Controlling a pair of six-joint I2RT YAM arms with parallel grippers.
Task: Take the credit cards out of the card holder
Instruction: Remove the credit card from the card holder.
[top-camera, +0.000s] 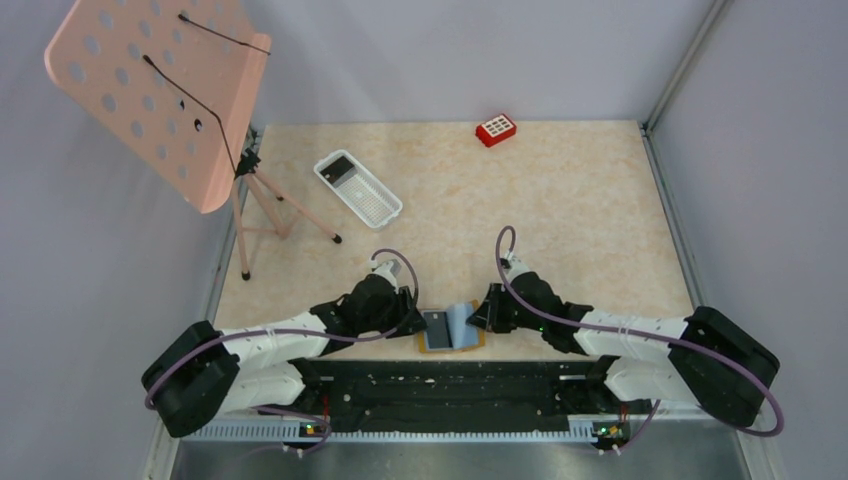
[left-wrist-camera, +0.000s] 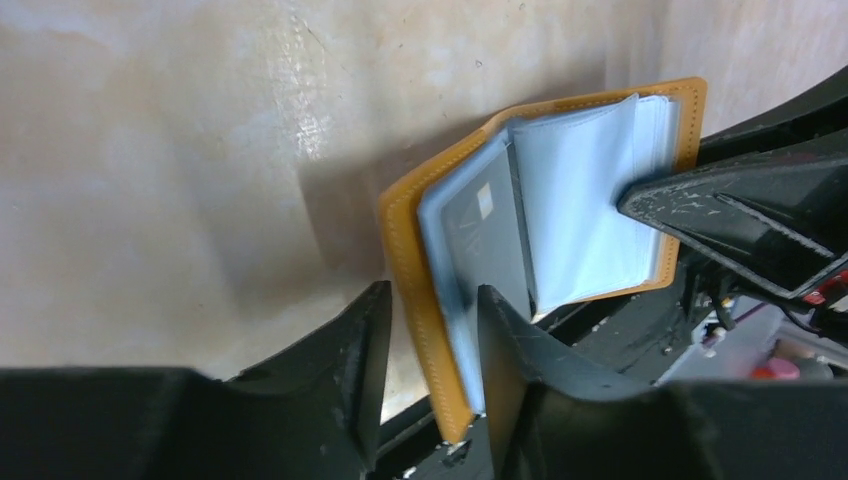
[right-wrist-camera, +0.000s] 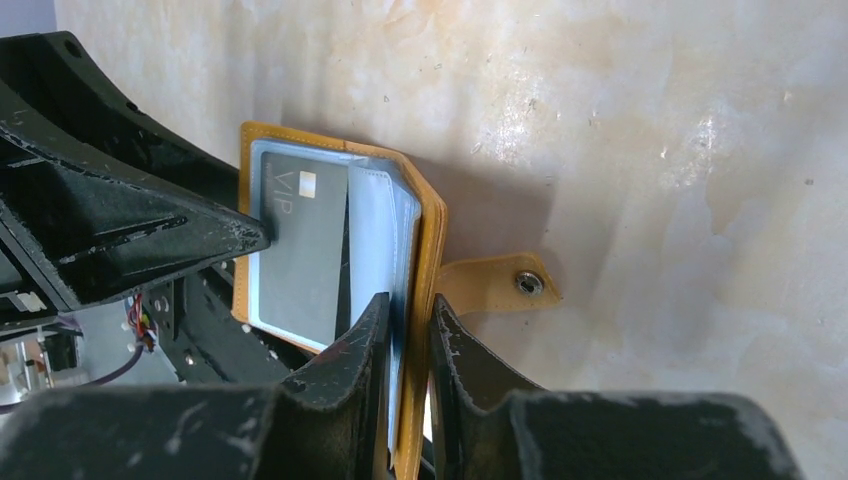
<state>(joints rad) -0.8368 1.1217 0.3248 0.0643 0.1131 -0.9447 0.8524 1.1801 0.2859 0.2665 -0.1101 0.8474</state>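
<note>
Open at 6 o'clock edge of table (top-camera: 560, 200): card holder (top-camera: 462, 328), grey credit card (right-wrist-camera: 300, 250) reading "VIP" in one sleeve. At 3 o'clock, right gripper (right-wrist-camera: 409, 303) pinched narrow on cover and pages. At 9 o'clock, left gripper (left-wrist-camera: 432, 295) half-wide, straddling opposite cover.

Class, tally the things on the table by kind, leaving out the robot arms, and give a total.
Cards: 2
Card holder: 1
Tray: 1
Red block: 1
Stand: 1
Total: 6
</note>
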